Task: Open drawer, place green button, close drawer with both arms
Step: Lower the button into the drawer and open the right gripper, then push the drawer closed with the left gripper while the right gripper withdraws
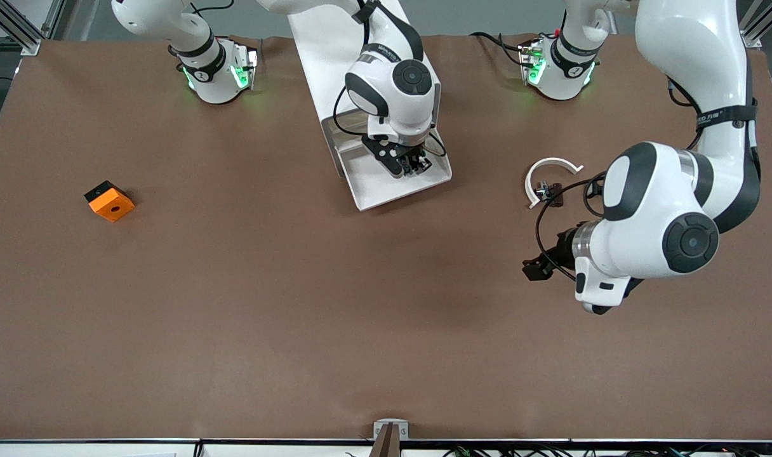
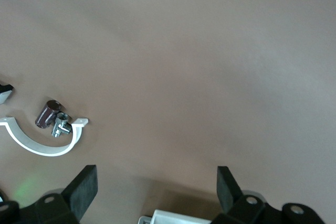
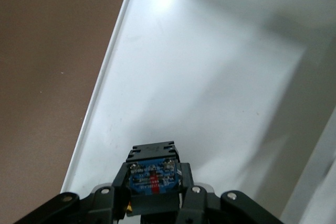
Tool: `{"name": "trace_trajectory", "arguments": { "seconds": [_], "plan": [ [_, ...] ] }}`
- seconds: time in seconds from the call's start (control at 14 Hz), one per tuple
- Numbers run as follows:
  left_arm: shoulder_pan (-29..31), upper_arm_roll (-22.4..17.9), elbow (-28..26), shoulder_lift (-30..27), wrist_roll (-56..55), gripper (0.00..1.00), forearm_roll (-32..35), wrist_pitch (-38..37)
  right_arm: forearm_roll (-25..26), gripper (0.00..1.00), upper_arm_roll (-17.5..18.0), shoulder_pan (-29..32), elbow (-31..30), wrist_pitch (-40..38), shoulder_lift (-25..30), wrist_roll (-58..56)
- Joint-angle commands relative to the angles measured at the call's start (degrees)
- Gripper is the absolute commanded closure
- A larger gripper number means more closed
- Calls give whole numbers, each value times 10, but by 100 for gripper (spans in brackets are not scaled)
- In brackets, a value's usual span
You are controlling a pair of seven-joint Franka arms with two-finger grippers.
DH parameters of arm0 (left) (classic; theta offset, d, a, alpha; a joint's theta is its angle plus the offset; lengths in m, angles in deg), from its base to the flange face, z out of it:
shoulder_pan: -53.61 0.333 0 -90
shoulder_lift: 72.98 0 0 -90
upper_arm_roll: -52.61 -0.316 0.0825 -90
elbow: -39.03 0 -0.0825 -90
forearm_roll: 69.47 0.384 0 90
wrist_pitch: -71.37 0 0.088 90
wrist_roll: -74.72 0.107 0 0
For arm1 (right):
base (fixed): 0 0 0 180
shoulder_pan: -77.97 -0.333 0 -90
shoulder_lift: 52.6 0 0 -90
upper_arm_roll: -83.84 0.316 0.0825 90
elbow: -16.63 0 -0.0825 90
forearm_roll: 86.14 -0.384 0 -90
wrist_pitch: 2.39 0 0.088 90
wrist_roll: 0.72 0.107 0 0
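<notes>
Now the right claw [image 3: 152, 195] pinches the button [image 3: 153, 174] (blue base showing).

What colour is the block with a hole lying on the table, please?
The block is orange with a black end, clearest in the front view.

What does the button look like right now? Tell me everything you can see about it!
The button is a tiny part with a black body and a blue base with a red mark, facing the right wrist camera; its cap is hidden. The right hand grips it between its fingers, over the open drawer. It is not seen touching the drawer's white floor. It looks like hard plastic.
</notes>
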Motion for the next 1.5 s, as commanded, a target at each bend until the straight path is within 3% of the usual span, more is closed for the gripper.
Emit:
{"name": "trace_trajectory", "arguments": {
  "seconds": [0.0,0.21,0.29,0.36,0.64,0.93,1.21,1.43],
  "plan": [
    [-13,10,-32,-22,6,0,13,28,-6,100,-7,-9,-2,3,-3,13],
    [-52,10,-52,-21,-3,0,13,74,-6,100,-7,-8,-2,2,-9,13],
    [-60,10,-54,-16,-4,0,13,87,-7,77,-7,-7,-2,2,-10,12],
    [-64,10,-62,-15,-3,0,13,104,-7,2,-7,-8,-1,1,-10,12],
    [-66,11,-73,-5,6,0,13,137,-1,0,-7,-6,5,-2,-9,-16],
    [-71,27,-75,-8,7,0,13,139,1,0,-12,3,21,-26,0,-146],
    [-78,57,-79,8,8,0,13,189,1,0,-12,74,113,-135,2,-289],
    [-76,92,-154,7,22,0,13,306,1,0,-13,143,130,-198,42,-456]
  ]
}}
